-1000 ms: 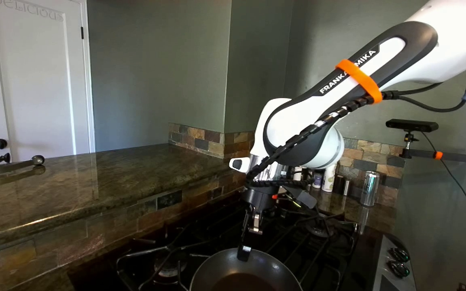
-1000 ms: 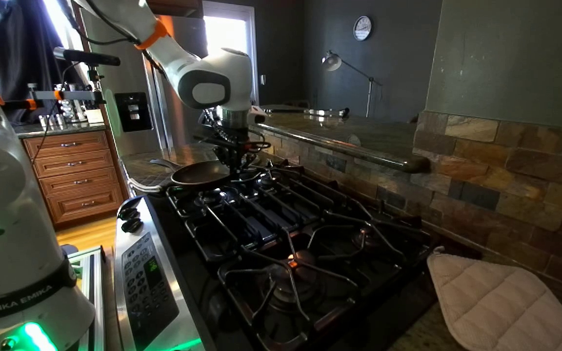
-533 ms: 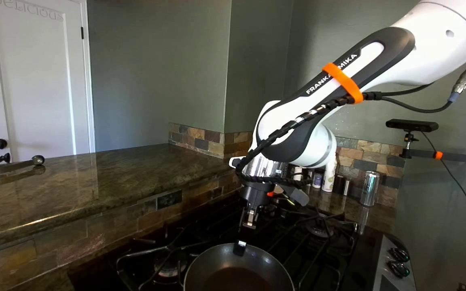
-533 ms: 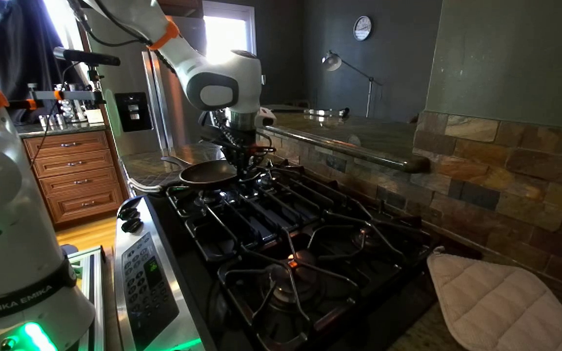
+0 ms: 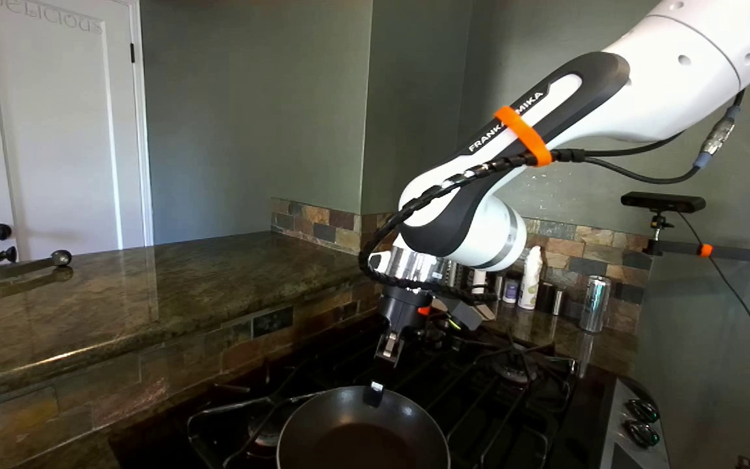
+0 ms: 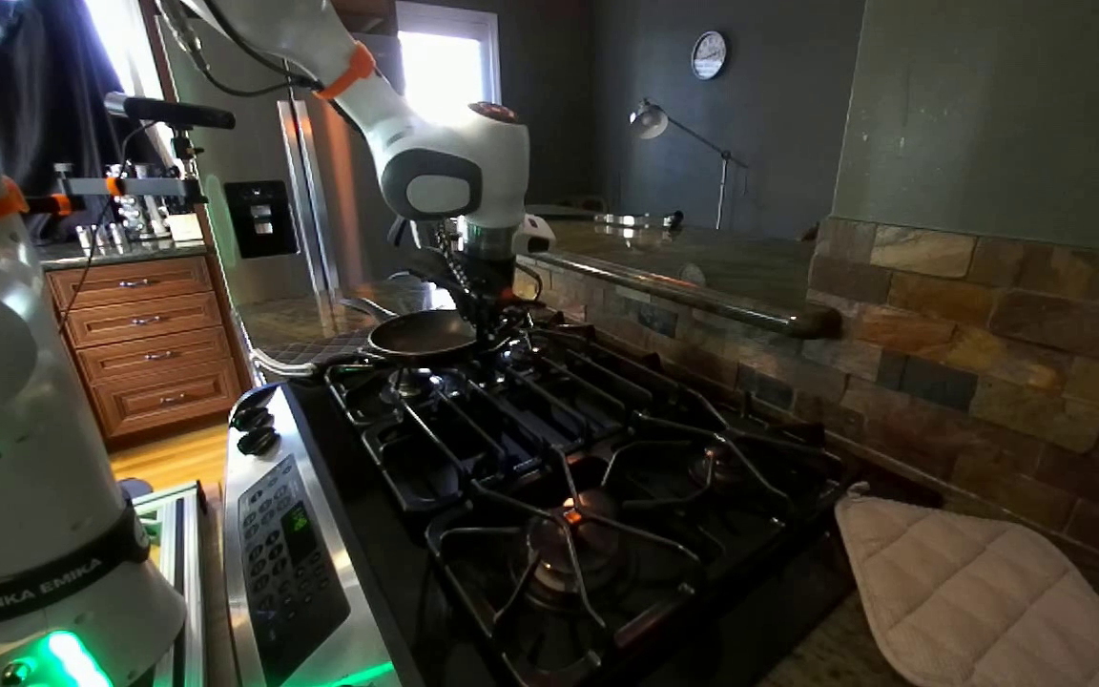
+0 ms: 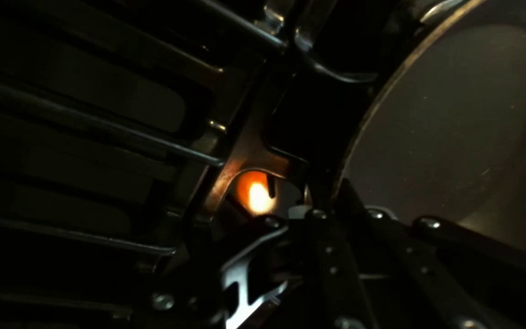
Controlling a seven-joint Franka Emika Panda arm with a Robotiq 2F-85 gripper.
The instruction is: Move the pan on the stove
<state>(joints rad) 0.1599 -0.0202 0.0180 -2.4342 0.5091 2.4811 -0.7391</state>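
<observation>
The pan (image 5: 349, 446) is a round dark frying pan with a brownish inside. It also shows in an exterior view (image 6: 423, 332) at the far end of the stove, its handle pointing left, and at the right of the wrist view (image 7: 445, 123). My gripper (image 5: 374, 396) is shut on the pan's rim, with one finger inside the pan. The finger outside the rim is hidden in that view. The stove (image 6: 569, 553) has black grates and round burners. The pan is over its far burners; I cannot tell whether it touches the grates.
A raised brown stone counter (image 5: 186, 286) runs along the back of the stove. A silver can (image 5: 595, 303) and a white bottle (image 5: 530, 280) stand beyond the stove. A quilted pot holder (image 6: 988, 592) lies beside the stove. A control panel (image 6: 287, 539) edges its front.
My gripper and the pan have moved together toward the raised counter. The wrist has tilted a little. The gripper has stayed shut on the rim.
</observation>
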